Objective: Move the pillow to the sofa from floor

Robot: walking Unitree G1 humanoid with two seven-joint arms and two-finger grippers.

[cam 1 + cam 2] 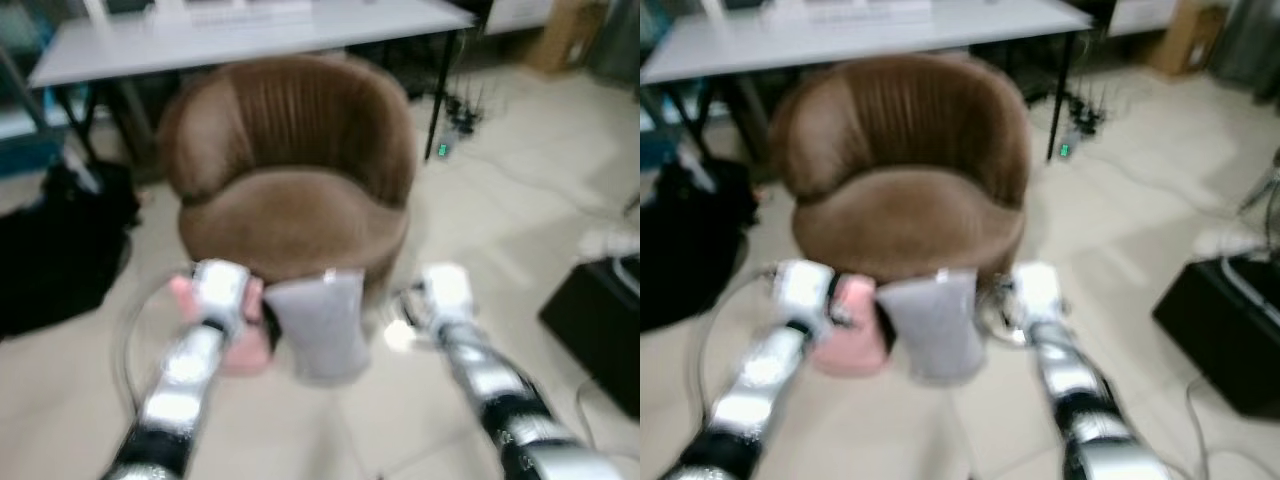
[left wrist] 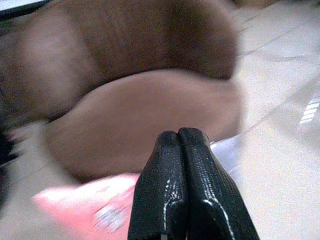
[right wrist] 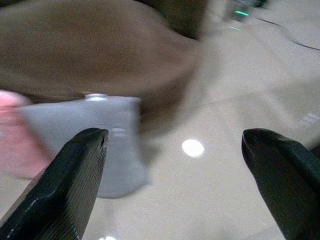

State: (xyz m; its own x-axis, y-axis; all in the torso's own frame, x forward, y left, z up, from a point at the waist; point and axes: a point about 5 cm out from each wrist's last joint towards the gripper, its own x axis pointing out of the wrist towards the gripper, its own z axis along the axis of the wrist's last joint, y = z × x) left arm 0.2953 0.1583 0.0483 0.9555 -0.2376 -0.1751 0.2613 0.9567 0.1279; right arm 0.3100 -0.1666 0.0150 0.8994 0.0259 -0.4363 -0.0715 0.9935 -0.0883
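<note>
The grey pillow (image 1: 318, 325) stands upright against the brown sofa (image 1: 290, 170); my left claw (image 2: 184, 145) is pressed together, my right claw (image 3: 175, 155) spread apart.

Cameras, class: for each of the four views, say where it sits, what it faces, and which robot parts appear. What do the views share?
Left eye and right eye views: head, looking down at brown armchair; both silver arms.
Left wrist view: along shut left gripper toward armchair, pink pillow.
Right wrist view: between open right gripper fingers toward grey pillow.
Shared: armchair, both pillows.
</note>
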